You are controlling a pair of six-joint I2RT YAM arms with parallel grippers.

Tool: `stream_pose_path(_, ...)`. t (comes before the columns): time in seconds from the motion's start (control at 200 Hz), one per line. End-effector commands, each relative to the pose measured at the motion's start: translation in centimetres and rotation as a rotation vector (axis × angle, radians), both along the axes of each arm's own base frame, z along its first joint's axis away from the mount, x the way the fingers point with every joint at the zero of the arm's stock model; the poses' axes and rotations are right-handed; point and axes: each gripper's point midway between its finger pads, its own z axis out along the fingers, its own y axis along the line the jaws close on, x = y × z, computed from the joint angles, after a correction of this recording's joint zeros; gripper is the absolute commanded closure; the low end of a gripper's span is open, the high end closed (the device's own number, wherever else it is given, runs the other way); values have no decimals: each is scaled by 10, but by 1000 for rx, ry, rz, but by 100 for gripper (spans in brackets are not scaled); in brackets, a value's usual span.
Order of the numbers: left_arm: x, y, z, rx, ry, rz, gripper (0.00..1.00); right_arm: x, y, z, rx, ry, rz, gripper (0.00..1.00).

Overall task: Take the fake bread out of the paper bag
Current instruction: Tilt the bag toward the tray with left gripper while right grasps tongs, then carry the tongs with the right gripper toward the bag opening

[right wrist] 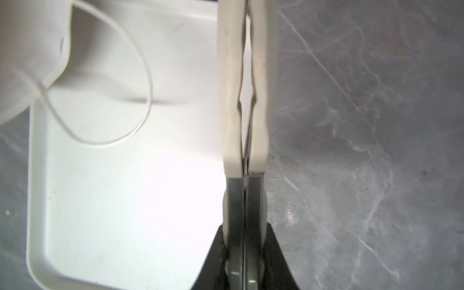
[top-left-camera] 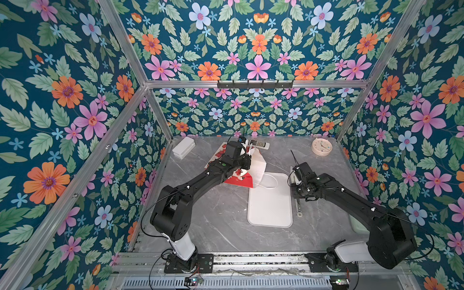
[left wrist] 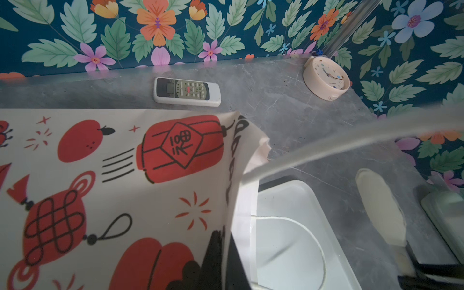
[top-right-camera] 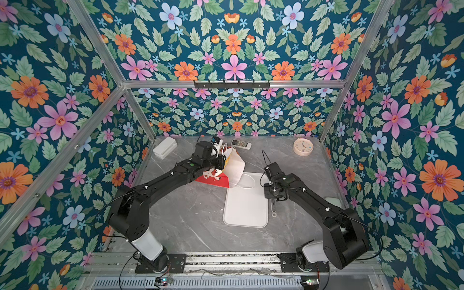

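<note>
The left gripper is clamped on the paper bag, the fake bread only a yellow glimpse in the mouth beside it, so tip slowly toward the tray below the right gripper, jaws together and empty

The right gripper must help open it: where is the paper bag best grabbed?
Probably the free white lip of the paper bag, over the tray, coming from the right: the mouth faces that way and the left gripper pinches the other side.
</note>
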Motion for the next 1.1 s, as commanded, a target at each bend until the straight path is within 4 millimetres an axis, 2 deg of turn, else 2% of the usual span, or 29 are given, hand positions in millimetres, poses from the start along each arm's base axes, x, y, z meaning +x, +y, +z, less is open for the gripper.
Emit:
stream_pose_path(0.0,5,-1,7,-15,-22,12,100,-6,6,5,-44,-10,141,100)
stream_pose_path(0.11,4,0,4,-6,-19,13,100,-10,32,12,40,-21,221,99)
stream_pose_path(0.165,3,2,1,3,-17,18,100,-11,36,11,21,-18,241,98)
stream_pose_path(0.22,2,4,0,10,-15,20,100,-7,23,5,-56,-1,181,99)
stream_pose_path(0.295,0,7,-2,15,-15,23,100,-1,-5,-6,-200,7,82,100)
stream_pose_path(0.37,-2,8,-1,16,-17,23,100,-2,-23,-16,-258,47,19,100)
stream_pose_path(0.49,-5,9,-1,15,-17,22,100,0,-33,-26,-249,79,-57,99)
stream_pose_path(0.63,-7,11,0,17,-21,21,100,2,-42,-23,-264,98,-103,99)
stream_pose_path(0.79,-7,14,-3,33,-24,27,100,3,-25,-6,-178,105,-49,98)
stream_pose_path(0.965,-9,16,-7,44,-20,27,100,-4,9,21,-38,120,72,92)
stream_pose_path(1.095,-10,17,-10,60,-24,18,100,-12,34,40,-17,120,189,89)
